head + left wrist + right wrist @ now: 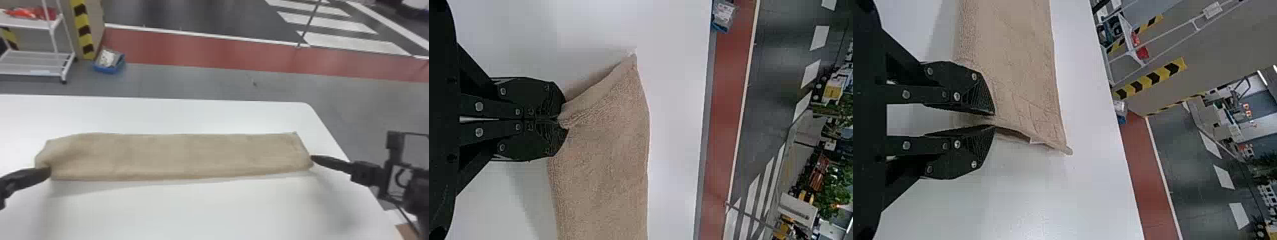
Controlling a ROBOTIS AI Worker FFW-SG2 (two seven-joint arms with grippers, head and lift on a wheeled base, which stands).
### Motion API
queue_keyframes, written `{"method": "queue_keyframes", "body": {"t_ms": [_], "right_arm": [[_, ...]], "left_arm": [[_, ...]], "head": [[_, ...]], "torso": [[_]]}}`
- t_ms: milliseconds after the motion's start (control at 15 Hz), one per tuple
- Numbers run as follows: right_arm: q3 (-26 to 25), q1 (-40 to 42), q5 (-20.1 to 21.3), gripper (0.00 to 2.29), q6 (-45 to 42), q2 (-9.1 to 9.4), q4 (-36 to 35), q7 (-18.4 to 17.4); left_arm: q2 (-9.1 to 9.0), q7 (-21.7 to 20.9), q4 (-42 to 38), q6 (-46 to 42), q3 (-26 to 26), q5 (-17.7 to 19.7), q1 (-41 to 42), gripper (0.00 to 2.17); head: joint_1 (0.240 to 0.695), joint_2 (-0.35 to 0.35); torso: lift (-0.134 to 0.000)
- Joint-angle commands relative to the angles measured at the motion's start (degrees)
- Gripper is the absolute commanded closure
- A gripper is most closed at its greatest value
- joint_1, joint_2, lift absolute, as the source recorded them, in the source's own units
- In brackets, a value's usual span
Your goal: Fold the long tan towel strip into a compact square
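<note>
Left gripper [48, 172] pinching towel [178, 154], right gripper [312, 158] slightly parted at opposite end

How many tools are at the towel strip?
2: the left tool at the left end of the towel strip, the right tool at its right end, both at near corners.

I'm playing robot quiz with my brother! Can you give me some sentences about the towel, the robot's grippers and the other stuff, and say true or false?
1. The towel is already a small square. False: it is a long strip.
2. The left gripper is shut on the towel. True.
3. The blue box is on the floor. True.
4. The right gripper is at the towel's left end. False: it is at the right end.
5. The table is white. True.
</note>
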Motion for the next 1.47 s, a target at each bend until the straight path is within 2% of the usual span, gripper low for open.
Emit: {"method": "queue_keyframes", "body": {"t_ms": [0,400,467,533,600,667,733,1000,1200,1400], "right_arm": [[-1.13,1.04,-0.46,0.94,1.37,0.03,-1.4,0.55],[-2.36,3.85,-1.61,0.94,3.48,0.64,-5.35,1.52],[-2.54,4.38,-2.4,0.94,3.65,0.73,-5.53,1.43],[-3.33,4.38,-2.57,0.92,3.65,1.26,-5.53,1.16],[-3.77,4.46,-2.57,0.82,3.48,1.52,-5.53,0.99],[-3.85,4.38,-2.57,0.58,2.77,1.87,-5.53,0.73],[-3.77,4.46,-2.49,0.58,2.25,2.13,-5.53,0.29],[-3.77,4.29,-2.57,0.57,1.72,3.01,-5.53,0.2],[-4.03,4.29,-3.01,0.57,2.6,3.54,-5.97,0.2],[-4.73,4.38,-6.09,0.29,2.25,3.63,-7.2,0.2]], "left_arm": [[0.06,-0.19,-2.17,0.44,1.92,0.01,2.95,2.14],[-0.38,-0.45,-4.72,2.2,2.18,-0.52,5.41,2.14],[-0.47,-0.1,-3.93,1.14,1.92,-0.61,5.05,2.01],[-0.56,-0.01,-2.87,-0.44,1.83,-0.61,4.53,1.69],[-0.65,0.16,-2.08,-2.72,1.83,-0.61,4.26,1.1],[-0.73,0.78,-1.03,-5.01,1.65,-0.61,3.82,0.33],[-0.65,1.04,0.03,-5.54,1.39,-0.69,2.86,0.16],[-0.38,2.54,4.86,-5.89,-0.89,-1.05,-1.8,0.17],[-0.73,2.97,4.16,-8.17,0.16,-1.31,-0.66,0.19],[-0.91,7.55,-0.15,-8.17,2.18,-0.87,3.47,0.19]], "head": [[0.695,-0.239],[0.695,-0.245],[0.695,-0.246],[0.695,-0.245],[0.695,-0.244],[0.695,-0.241],[0.695,-0.239],[0.695,-0.221],[0.695,-0.209],[0.695,-0.189]], "torso": [[-0.124],[-0.124],[-0.124],[-0.124],[-0.124],[-0.124],[-0.124],[-0.124],[-0.124],[-0.124]]}}
